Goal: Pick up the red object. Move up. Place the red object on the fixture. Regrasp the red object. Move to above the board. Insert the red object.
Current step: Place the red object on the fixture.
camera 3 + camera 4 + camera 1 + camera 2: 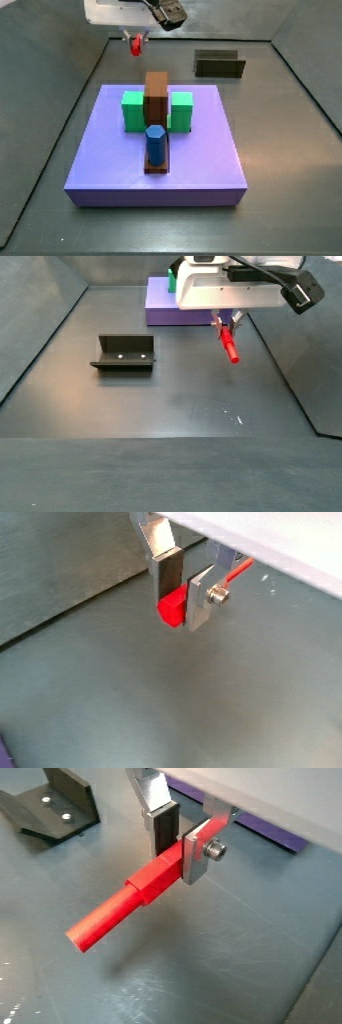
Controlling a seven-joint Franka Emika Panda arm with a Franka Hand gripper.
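We see the gripper point(181, 846) raised off the floor, its jaws clamped on one end of the red object point(124, 906), whose free end slants downward in a side view point(230, 344). We locate the fixture point(123, 353) well apart on the floor, and the board point(159, 145) likewise; the peg appears to hang beyond the board's far edge point(135, 45), though depth is uncertain.

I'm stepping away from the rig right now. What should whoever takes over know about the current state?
Gripper: shut on the red peg, held by one end, in the air above the floor.
Fixture: empty.
Purple board: carries green blocks, brown bar and blue hexagonal peg.
Done: peg picked up and lifted.
Left: whether it has been on the fixture cannot be told from these views; carry it above the board and insert it.
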